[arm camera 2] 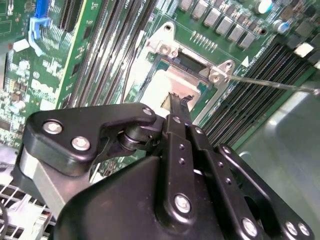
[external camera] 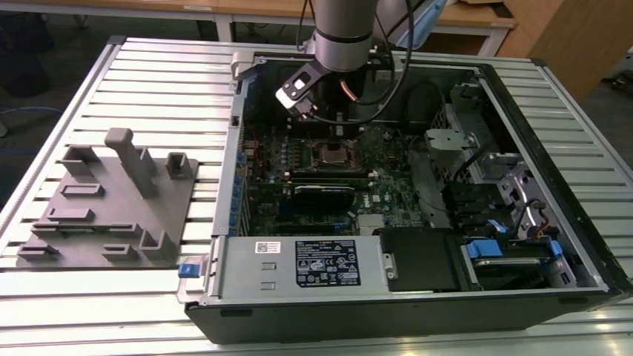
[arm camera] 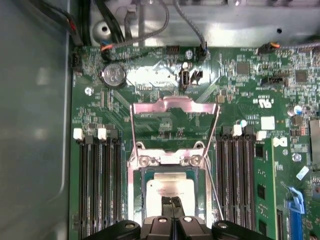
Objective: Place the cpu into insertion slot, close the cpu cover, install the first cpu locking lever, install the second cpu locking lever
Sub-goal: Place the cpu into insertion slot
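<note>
- cpu (arm camera: 170,192): flat square, silvery-grey top, lying level inside the insertion slot (arm camera: 134,200); in the second wrist view the cpu (arm camera 2: 162,82) looks pale under glare
- insertion slot is set in the green circuit board (arm camera: 240,100), between two banks of black memory slots (arm camera: 97,185)
- cpu cover (arm camera: 175,106): thin metal frame, swung up and open, off the cpu, hinged at one edge of the slot beside two screws
- thin wire lever (arm camera: 216,192) runs along one side of the slot; in the second wrist view the lever (arm camera 2: 275,82) sticks out over the memory slots
- faint print on the cpu top, too small to read; white label (external camera: 316,263) with print and marks on the metal box inside the computer case (external camera: 554,111), can't be made out
- gripper (arm camera: 172,202): fingers pressed together, nothing between them, tips right over the cpu top; can't tell if they touch it; the second wrist view shows the gripper (arm camera 2: 179,100) the same way
- exterior view: arm (external camera: 342,37) reaches down into the open computer case, above the slot
</note>
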{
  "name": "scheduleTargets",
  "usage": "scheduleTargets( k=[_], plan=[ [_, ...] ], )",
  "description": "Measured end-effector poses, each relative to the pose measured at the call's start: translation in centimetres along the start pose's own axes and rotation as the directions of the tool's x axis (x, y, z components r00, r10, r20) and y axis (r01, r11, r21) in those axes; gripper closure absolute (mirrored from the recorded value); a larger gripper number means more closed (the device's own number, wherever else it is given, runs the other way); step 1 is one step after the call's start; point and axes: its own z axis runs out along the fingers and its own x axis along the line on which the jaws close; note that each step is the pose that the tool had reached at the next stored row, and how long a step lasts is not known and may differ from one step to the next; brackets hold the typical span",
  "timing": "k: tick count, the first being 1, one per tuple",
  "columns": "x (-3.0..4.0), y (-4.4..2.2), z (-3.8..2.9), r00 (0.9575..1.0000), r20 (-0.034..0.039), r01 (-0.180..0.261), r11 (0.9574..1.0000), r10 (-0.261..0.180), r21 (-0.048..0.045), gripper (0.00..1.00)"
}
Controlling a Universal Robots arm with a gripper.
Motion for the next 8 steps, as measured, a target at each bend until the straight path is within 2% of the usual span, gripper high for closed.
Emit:
scheduleTargets(
  k=[2, 8],
  plan=[
    [0.0, -0.01, -0.01, 1.0, 0.0004, 0.0, 1.0, 0.0, 0.0029, 0.9],
    [0.0, 0.13, 0.01, 1.0, 0.0002, -0.003, 1.0, 0.003, 0.0037, 0.9]
  ],
)
